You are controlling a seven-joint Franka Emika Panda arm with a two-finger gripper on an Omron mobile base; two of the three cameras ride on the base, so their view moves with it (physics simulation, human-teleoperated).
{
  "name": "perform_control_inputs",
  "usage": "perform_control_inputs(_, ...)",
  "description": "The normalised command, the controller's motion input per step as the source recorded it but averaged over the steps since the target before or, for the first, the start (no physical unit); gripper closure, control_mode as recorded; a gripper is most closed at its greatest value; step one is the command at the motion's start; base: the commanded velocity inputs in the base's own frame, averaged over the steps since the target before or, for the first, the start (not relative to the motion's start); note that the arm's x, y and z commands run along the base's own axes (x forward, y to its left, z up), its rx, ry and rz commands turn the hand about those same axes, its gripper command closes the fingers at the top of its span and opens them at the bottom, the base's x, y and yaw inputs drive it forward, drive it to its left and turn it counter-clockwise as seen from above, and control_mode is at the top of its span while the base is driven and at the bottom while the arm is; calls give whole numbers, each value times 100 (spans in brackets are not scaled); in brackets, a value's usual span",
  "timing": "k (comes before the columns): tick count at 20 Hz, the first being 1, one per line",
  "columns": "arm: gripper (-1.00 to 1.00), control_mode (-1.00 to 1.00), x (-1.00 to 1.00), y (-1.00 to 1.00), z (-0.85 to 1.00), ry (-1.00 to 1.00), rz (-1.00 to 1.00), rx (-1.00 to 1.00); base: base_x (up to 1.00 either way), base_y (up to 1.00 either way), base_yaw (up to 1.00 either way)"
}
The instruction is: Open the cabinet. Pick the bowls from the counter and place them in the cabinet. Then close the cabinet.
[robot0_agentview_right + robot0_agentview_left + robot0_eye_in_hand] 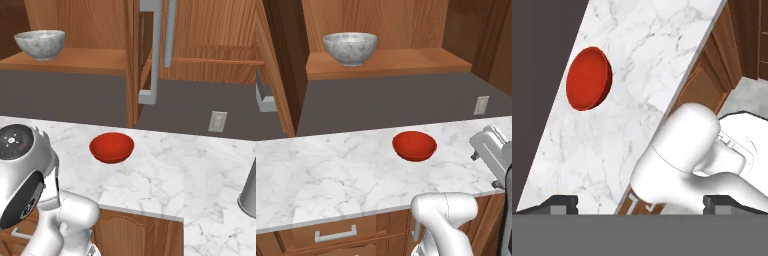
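Left base view: cabinet (386,62) stands open, marble bowl (350,48) upright on its shelf toward the left, nothing inside it as far as can be seen. Red bowl (414,145) sits alone on the white marble desk (321,175), right of centre, also holding nothing. The end effector hangs at the desk's right end. One bowl shelved, one to go, by the look of it.

Right base view: open door w/ its long grey handle (155,55) hangs just behind the red bowl (112,147); marble bowl (40,44) on the shelf upper left. Risk, judged from here: a lift straight from red bowl to shelf could clip that door edge or handle. Shelf placement too close to the marble bowl could knock it.

Hand view: end effector (641,202) hangs w/ jaws spread wide, gripping nothing, well apart from the red bowl (588,78), which shows rim-on at upper left on the desk (627,115). Shallow glossy bowl: a pinch on its rim may slip if taken off-centre.
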Motion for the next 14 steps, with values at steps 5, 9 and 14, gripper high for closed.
perform_control_inputs(5, -100, -100, 36, 0, 0, 0, 0, 0, 0, 0, 0)
perform_control_inputs(9, -100, -100, 39, 0, -1, 0, 0, 0, 0, 0, 0)
perform_control_inputs(14, -100, -100, 36, 0, -12, 0, 1, -1, 0, 0, 0)
